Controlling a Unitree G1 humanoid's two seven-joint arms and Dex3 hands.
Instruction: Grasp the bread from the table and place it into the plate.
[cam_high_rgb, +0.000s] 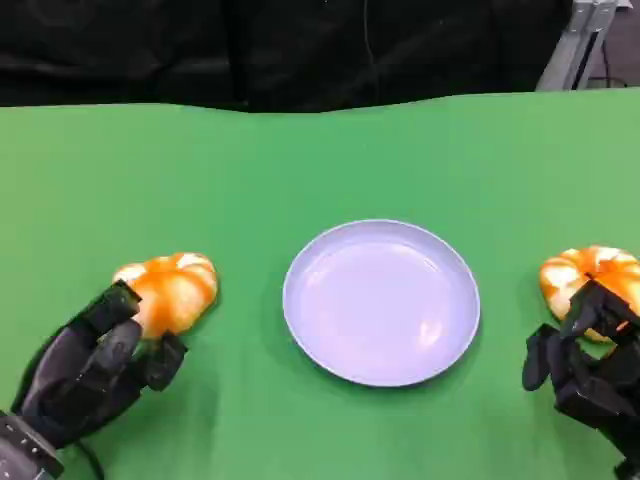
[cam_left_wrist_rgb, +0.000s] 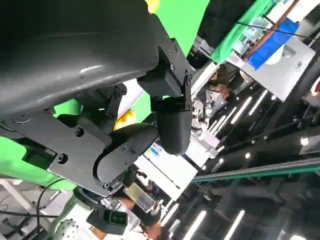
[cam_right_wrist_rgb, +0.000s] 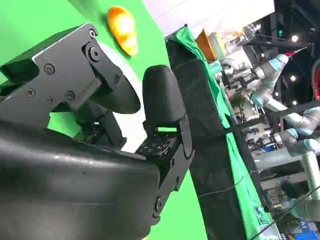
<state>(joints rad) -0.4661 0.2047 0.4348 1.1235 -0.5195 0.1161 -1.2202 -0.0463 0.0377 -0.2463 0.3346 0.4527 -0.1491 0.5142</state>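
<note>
Count on the green worktop (cam_high_rgb: 300, 160): two bread rolls, left roll (cam_high_rgb: 172, 288) and right roll (cam_high_rgb: 588, 275); one plate (cam_high_rgb: 381, 301) between them.

— How do your hands sit?
— Your left hand (cam_high_rgb: 95, 370) lies low at the near left, fingers curled forward, their tips clear of the left bread roll (cam_high_rgb: 172, 288); it grips nothing.
— And the other?
— Your right hand (cam_high_rgb: 590, 360) is at the near right, fingers bent and clear of the right bread roll (cam_high_rgb: 585, 272), gripping nothing.
</note>
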